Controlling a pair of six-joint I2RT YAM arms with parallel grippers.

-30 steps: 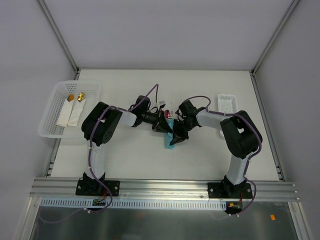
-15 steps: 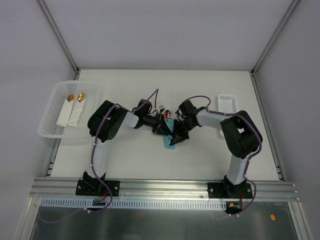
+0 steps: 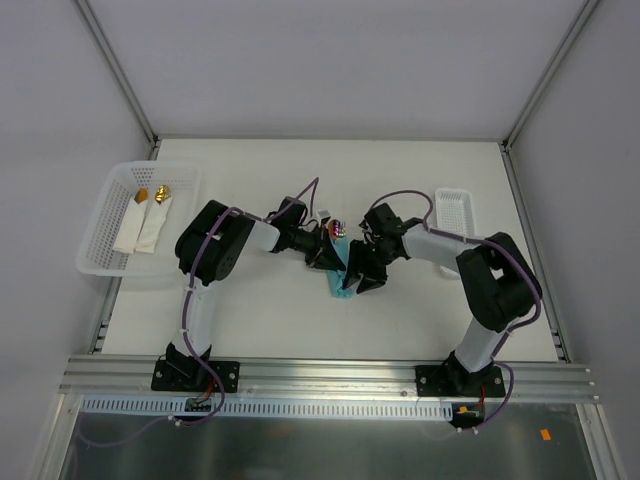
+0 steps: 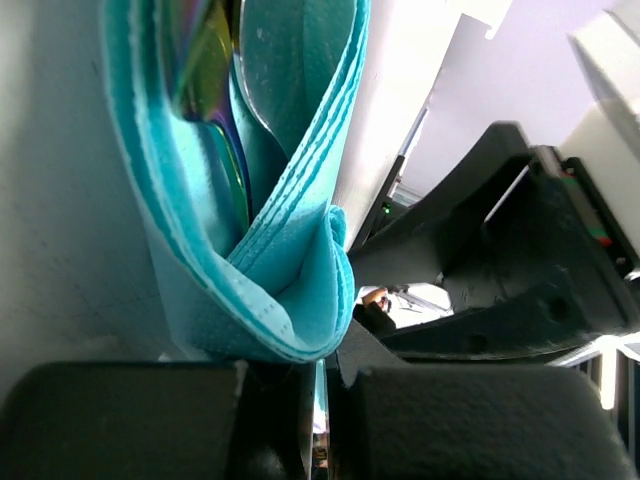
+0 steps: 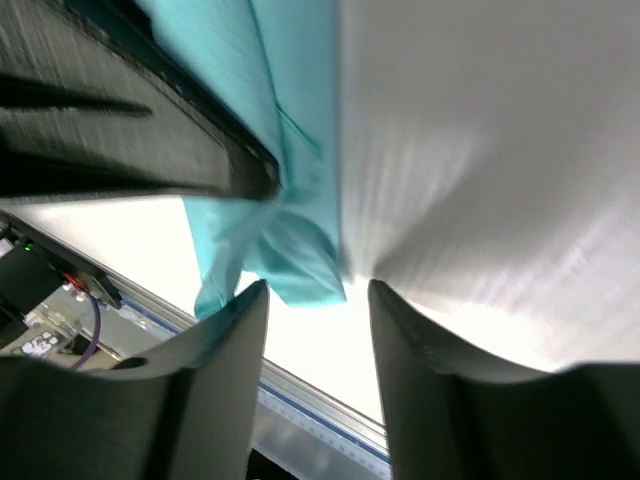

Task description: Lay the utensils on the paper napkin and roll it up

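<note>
Evidently the paper napkin (image 4: 300, 270) sits pinched in the left gripper (image 4: 322, 368).

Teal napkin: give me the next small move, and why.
The left gripper pinches the napkin, which is folded loosely around the utensils. The right gripper is open, with a loose corner just ahead of its fingers. Probably ease the right one forward and close on that corner to tighten the roll.

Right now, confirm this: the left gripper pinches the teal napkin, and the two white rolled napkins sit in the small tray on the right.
Wrong on one point: the top view shows the two white rolled napkins in the basket on the left, not the small tray. The left gripper does pinch the teal napkin.
</note>
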